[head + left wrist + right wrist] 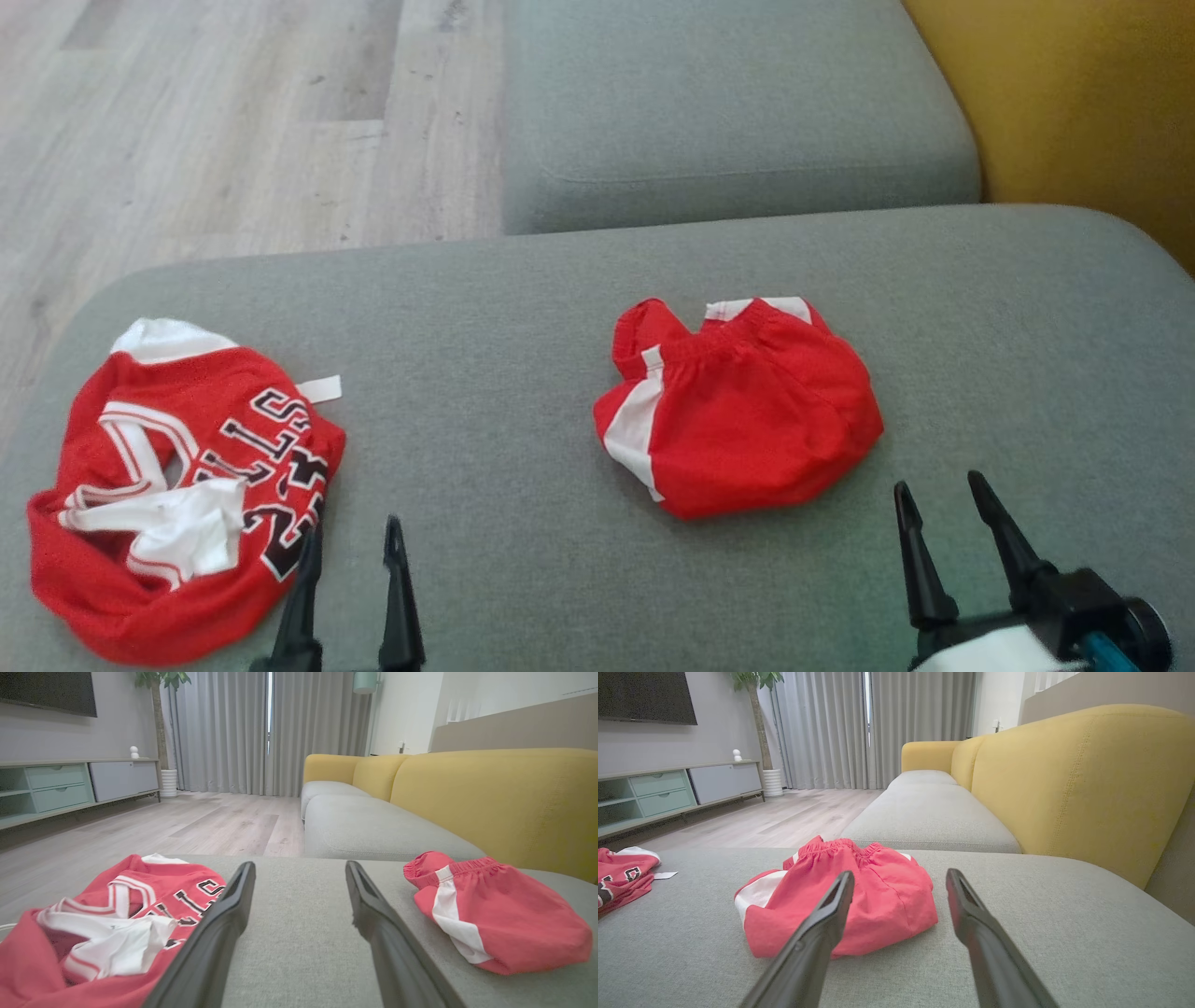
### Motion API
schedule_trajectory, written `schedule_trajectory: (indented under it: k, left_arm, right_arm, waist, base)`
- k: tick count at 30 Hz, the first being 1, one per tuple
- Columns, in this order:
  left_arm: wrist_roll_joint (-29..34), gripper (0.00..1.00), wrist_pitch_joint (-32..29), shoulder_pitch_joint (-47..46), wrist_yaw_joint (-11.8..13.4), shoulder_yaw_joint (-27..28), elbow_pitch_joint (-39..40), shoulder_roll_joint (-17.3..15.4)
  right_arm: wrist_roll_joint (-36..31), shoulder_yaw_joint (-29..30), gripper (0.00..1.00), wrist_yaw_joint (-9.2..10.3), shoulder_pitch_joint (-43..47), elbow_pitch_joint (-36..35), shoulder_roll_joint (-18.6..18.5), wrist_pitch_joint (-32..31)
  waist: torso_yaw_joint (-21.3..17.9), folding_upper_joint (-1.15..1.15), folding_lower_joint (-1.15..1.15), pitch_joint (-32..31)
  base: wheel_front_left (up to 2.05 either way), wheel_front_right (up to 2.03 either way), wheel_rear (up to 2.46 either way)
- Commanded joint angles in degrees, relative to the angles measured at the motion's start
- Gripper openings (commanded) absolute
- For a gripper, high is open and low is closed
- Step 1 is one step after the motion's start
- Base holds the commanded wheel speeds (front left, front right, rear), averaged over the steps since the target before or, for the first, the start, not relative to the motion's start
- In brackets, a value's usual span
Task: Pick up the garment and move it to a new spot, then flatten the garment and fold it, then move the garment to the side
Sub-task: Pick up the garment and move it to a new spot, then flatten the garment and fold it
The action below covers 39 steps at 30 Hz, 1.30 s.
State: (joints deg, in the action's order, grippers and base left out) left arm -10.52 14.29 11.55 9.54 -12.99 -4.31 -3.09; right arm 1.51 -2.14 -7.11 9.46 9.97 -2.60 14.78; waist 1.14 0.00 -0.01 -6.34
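A broad grey sofa seat (523,317) carries the scene, with a second grey cushion (728,103) butted against its far edge and the yellow backrest (1074,103) rising along the robot's right. Pale wood floor (233,121) runs past the left of the seat.

Two red garments lie on the grey fabric, well apart. The larger, a red jersey (182,485) with white trim and dark lettering, sits crumpled at the seat's left end, close to the rounded edge. The red shorts (747,420), with a white side stripe and a gathered waistband, lie bunched into a compact mound near the middle of the seat, waistband towards the far cushion.

The left claw (353,530) stands with its jaws wide and nothing between them, just beside the jersey's right edge. One finger crosses the red cloth in the head view, though whether it touches cannot be told. The right claw (938,483) is likewise spread wide and holds nothing, hovering near the shorts' lower right side, apart from them.

A small white tag (320,389) pokes from the jersey's upper right edge, flat on the cushion.
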Motion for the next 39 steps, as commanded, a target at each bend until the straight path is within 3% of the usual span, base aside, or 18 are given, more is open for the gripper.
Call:
schedule_trajectory:
  k: [1, 5, 39]
  left_arm:
    - [0.4, 1.00, 0.7, -1.9, 0.2, 2.1, 2.4, 0.2]
    - [3.4, 1.00, 0.7, -0.4, -0.6, 2.0, 2.8, 0.2]
    - [2.9, 1.00, 0.7, -1.6, -0.7, 2.0, 0.8, 0.2]
  right_arm:
    - [-0.2, -1.1, 1.00, -0.37, -1.8, -2.1, -0.3, 0.2]
    - [0.1, -0.8, 1.00, -0.37, -1.0, -2.4, -0.3, 0.2]
    - [1.5, -1.6, 1.00, -0.37, -1.5, -1.8, -0.3, 0.2]
  waist:
    - [0.4, 0.00, 0.01, -0.3]
    - [1.2, 0.00, 0.01, -0.5]
    - [2.0, 0.00, 0.01, 0.0]
  base:
    - [0.00, 0.00, 0.00]
    - [0.00, 0.00, 0.00]
    - [0.00, 0.00, 0.00]
